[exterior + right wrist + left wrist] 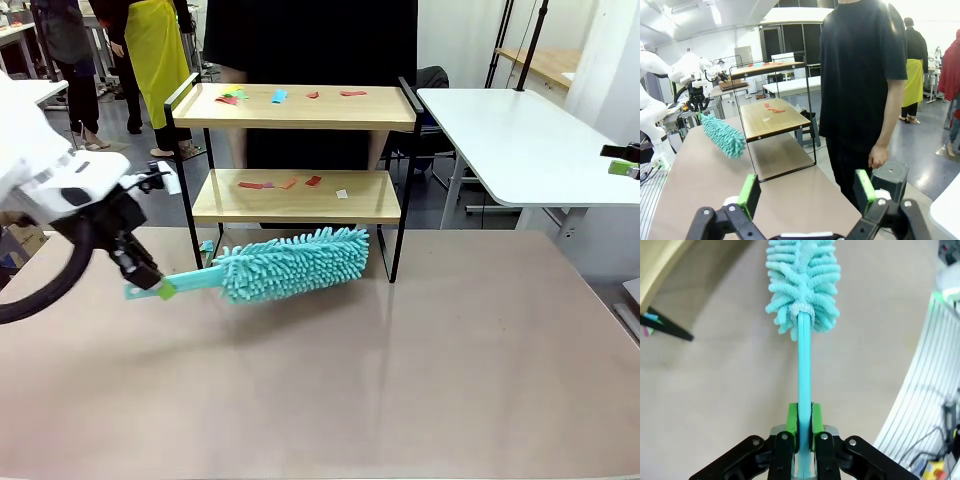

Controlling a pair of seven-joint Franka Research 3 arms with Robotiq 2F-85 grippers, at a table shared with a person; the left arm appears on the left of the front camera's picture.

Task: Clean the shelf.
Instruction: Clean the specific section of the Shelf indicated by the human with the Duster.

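The shelf (pixel 300 205) is a two-tier rack of light wooden boards in a thin black frame, standing at the table's far side. Small coloured paper scraps lie on its top board (pixel 280 96) and lower board (pixel 285 184). My left gripper (pixel 150 282) is shut on the handle of a teal microfibre duster (pixel 290 262), whose fluffy head hangs just in front of the lower board. In the left wrist view the green pads (pixel 792 421) clamp the teal handle (pixel 804 370). My right gripper (pixel 807 192) is open, held off to the side, facing the shelf (pixel 772 120) and the duster (pixel 722 134).
A person in black (pixel 860 80) stands close behind the shelf with one hand hanging down. A white table (pixel 520 140) stands at the right. The brown tabletop (pixel 360 370) in front of the shelf is bare. Other people stand far back left.
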